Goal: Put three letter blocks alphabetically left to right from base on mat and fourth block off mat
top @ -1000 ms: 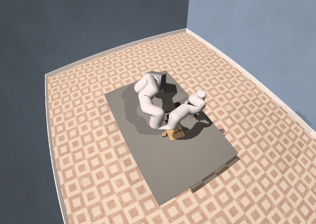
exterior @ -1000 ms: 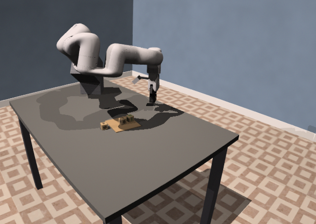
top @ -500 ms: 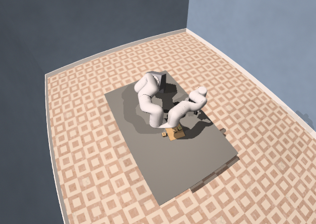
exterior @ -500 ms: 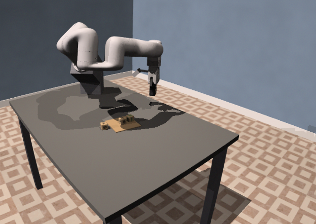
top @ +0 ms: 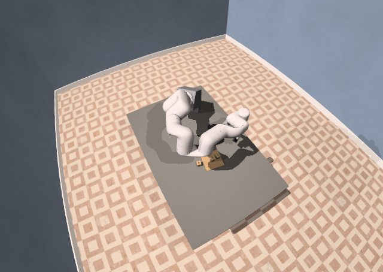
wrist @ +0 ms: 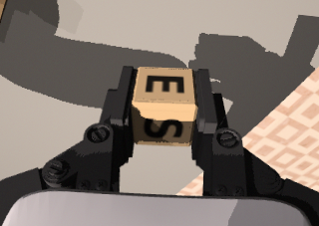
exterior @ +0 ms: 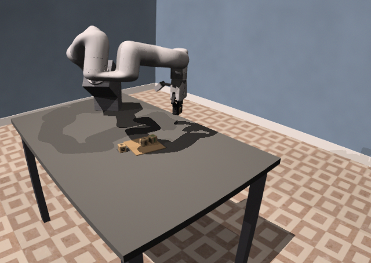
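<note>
My gripper (top: 236,139) (exterior: 177,108) (wrist: 164,88) is shut on a wooden block (wrist: 164,110) and holds it above the table, to the mat's right in the top and exterior views. In the wrist view this block shows E on one face and S on another, both turned sideways. The orange mat (top: 213,165) (exterior: 152,149) lies flat. Two blocks stand on it close together. Another block (top: 198,163) (exterior: 122,148) stands off the mat, beside its left edge. Their top letters are too small to read.
The grey table (top: 197,201) (exterior: 167,188) carries the robot's base (top: 195,100) (exterior: 108,97) at its far end. The gripper is near the table's right edge, and floor tiles (wrist: 284,136) show past that edge in the wrist view. The arm's shadows cross the table and part of the mat.
</note>
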### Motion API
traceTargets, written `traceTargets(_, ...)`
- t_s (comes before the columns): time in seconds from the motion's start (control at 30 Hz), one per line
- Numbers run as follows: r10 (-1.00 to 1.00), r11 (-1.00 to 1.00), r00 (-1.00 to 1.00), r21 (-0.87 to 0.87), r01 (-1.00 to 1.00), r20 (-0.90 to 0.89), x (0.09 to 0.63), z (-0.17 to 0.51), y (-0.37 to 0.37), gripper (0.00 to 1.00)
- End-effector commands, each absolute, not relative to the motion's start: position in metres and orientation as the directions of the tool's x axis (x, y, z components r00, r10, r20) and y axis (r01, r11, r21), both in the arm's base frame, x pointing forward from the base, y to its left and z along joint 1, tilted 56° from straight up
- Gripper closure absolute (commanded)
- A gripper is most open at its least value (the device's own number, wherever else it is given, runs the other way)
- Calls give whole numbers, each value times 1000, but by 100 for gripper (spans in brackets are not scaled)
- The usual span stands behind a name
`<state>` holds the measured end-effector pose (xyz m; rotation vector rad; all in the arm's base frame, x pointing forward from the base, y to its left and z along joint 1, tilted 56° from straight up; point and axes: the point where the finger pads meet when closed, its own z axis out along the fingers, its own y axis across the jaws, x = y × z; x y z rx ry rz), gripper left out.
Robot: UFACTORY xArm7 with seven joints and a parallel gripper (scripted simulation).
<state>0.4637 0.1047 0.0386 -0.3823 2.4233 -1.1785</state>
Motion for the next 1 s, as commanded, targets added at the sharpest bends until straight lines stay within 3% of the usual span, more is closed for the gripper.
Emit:
traceTargets(0.0,-334,660,-872,-749,55,-358,465,56,93,73)
traceTargets(0.23,-223,704,-852,-683,196,-474,465,74,76,73)
traceTargets(0.57,42,734,-727,-473,488,-685,459,112,39,73)
traceTargets(0.97,302,668,-506,-200,717,-808,447,145,3,73)
